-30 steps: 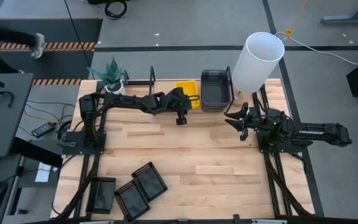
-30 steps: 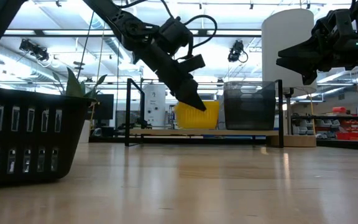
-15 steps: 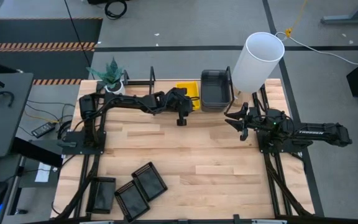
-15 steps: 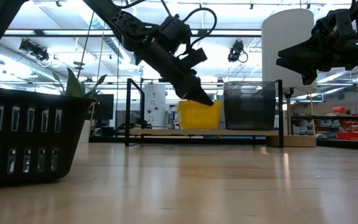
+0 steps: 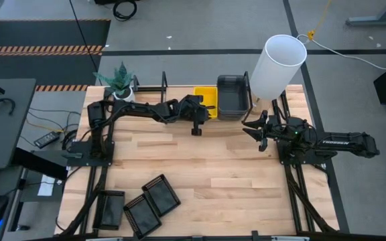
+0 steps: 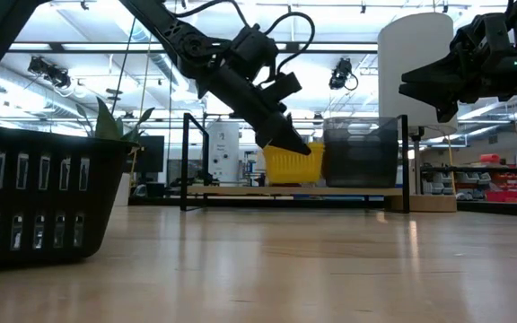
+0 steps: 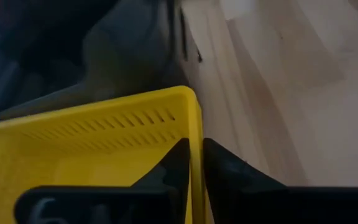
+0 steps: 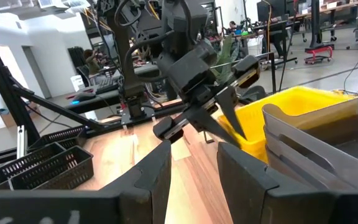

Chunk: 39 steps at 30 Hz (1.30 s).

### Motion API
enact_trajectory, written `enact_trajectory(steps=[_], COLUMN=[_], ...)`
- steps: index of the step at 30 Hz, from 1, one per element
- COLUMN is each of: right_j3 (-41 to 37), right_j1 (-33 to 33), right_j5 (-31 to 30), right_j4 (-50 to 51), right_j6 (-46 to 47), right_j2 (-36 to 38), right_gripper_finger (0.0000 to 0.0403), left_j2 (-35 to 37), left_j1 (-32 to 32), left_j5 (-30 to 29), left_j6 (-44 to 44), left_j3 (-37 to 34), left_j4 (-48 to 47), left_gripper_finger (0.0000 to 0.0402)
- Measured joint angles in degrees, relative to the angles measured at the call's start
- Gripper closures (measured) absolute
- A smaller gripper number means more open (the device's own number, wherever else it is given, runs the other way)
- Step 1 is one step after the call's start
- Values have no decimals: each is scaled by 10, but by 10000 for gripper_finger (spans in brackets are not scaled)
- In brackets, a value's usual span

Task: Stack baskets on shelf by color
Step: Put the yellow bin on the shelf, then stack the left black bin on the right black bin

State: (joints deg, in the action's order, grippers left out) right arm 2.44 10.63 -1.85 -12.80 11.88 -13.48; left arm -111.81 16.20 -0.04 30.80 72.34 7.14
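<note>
We see the yellow basket (image 5: 206,98) at the far edge of the table, on the shelf (image 6: 294,190), just beside the smoky grey basket (image 5: 232,96) that stands on its right. In the low view the yellow basket is tilted, its near side a little higher than the board. The left gripper (image 7: 193,163) holds it: the two dark fingers (image 7: 174,163) are pinched on the yellow rim, one inside the wall and one outside. The left arm reaches from the left side of the table toward the shelf.

The right gripper (image 5: 255,128) hangs above the table on the right, near the white cylinder (image 5: 277,65), apart from every basket; its fingers are spread.

At the near left corner of the table three black baskets (image 5: 143,206) lie together.
</note>
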Motion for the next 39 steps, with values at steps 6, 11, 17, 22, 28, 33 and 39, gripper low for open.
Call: enact_trajectory(steps=[6, 11, 17, 22, 28, 33, 39], right_j3=[0, 0, 0, 0, 0, 0, 0], right_j1=[0, 0, 0, 0, 0, 0, 0], right_j5=[0, 0, 0, 0, 0, 0, 0], right_j4=[0, 0, 0, 0, -5, -5, -5], right_j6=[0, 0, 0, 0, 0, 0, 0], right_j2=[0, 0, 0, 0, 0, 0, 0], right_gripper_finger=[267, 267, 267, 267, 267, 267, 267], left_j2=[0, 0, 10, 43, 108, 149, 173], left_j1=[0, 0, -3, -8, -53, -106, -174], left_j5=[-1, -1, -19, -21, -51, -56, -104], left_j6=[-8, -20, -21, -35, -70, -180, -304], left_j3=[0, 0, 0, 0, 0, 1, 0], left_j4=[5, 11, 18, -4, -92, -231, -442], left_gripper_finger=[320, 273, 230, 215, 220, 239, 262])
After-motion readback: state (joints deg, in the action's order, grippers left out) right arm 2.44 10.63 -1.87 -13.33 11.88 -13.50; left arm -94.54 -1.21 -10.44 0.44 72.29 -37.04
